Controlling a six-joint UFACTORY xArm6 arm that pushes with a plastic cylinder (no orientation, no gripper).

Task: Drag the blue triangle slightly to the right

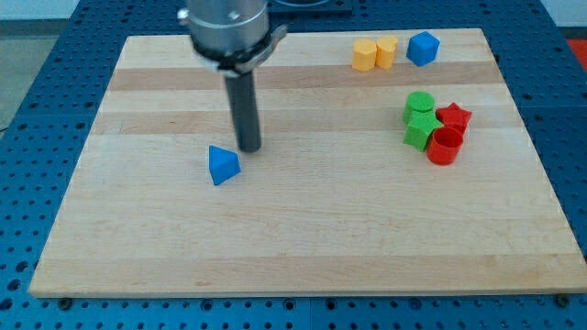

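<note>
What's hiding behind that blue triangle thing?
Behind the blue triangle, toward the view's top, only bare wooden board shows. My tip stands up-right of it. Nothing looks hidden.

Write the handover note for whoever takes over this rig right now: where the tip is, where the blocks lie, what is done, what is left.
Tip: down on the board, just to the upper right of the blue triangle, apparently not touching it.
Blue triangle: left of the board's centre, alone.
Others: two yellow blocks and a blue block at the view's top right; green blocks and red blocks clustered at the right.
Done: no sign of a push yet.
Left: bring the tip to the triangle's left side, then push it slightly right.
</note>
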